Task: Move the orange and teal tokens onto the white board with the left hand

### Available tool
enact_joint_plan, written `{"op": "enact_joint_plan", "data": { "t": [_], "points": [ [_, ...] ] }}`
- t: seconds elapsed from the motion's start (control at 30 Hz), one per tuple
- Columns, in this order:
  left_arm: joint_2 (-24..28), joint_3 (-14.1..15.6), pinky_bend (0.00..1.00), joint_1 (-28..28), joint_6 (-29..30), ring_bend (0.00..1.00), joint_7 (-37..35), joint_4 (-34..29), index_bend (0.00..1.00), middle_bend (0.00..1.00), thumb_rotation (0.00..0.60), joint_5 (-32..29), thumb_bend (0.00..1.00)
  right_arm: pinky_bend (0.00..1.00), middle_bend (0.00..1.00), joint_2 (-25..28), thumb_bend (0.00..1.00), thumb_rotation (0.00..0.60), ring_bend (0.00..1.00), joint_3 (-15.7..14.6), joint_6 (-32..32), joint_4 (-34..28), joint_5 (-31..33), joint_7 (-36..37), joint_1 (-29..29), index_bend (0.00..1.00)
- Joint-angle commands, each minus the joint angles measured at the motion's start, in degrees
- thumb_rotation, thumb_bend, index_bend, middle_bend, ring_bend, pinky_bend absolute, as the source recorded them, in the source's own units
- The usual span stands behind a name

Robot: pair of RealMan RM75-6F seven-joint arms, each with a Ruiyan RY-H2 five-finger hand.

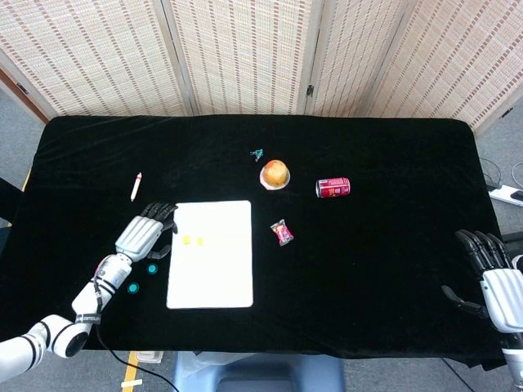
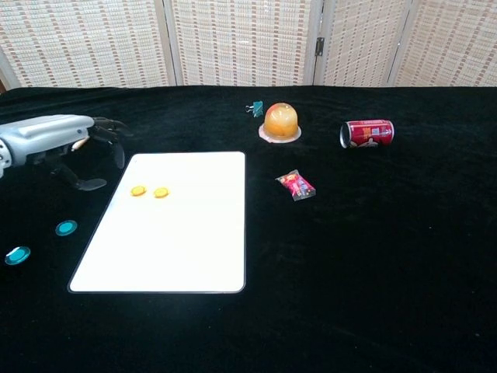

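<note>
Setting: woven folding screens stood behind a bench draped in black cloth.
White board: the white board lay flat on the bench's left half, within easy reach of the left arm, which suited a left-handed task.
Orange tokens: two orange tokens sat side by side, just apart, near the board's far left corner; they looked like small flat glossy discs, and their part of the task appeared done.
Teal tokens: two teal tokens lay on the cloth left of the board, well apart from the orange pair, one nearer the board and one closer to the bench edge; both were small round discs with a bright rim and were not yet moved.
Left hand: the left hand hovered off the board's far left corner, above the cloth, fingers spread and holding nothing, likely placed to come down on a teal token next.
Right hand: the right hand hung at the bench's right edge, fingers apart and empty, idle because the task named only the left.
Other things: a red can, a wrapped candy and an orange jelly cup lay right of the board, out of the working path.
</note>
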Motion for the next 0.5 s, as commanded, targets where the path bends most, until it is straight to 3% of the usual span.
{"op": "enact_joint_plan", "data": {
  "t": [0.03, 0.5],
  "points": [
    [1.58, 2.08, 0.0, 1.93, 1.98, 0.01, -0.81, -1.16, 0.45, 0.13, 0.6, 2.01, 0.42, 0.02, 0.11, -0.14, 0.27, 0.6, 0.03, -0.06, -0.09, 0.11, -0.22, 0.04, 0.13, 0.06],
    [0.08, 6.33, 0.0, 7.02, 5.56, 0.01, -0.48, 0.98, 0.43, 0.13, 0.6, 4.73, 0.42, 0.02, 0.11, -0.61, 0.27, 0.6, 0.03, -0.08, -0.29, 0.25, -1.17, -0.03, 0.85, 0.06]
  ]
}}
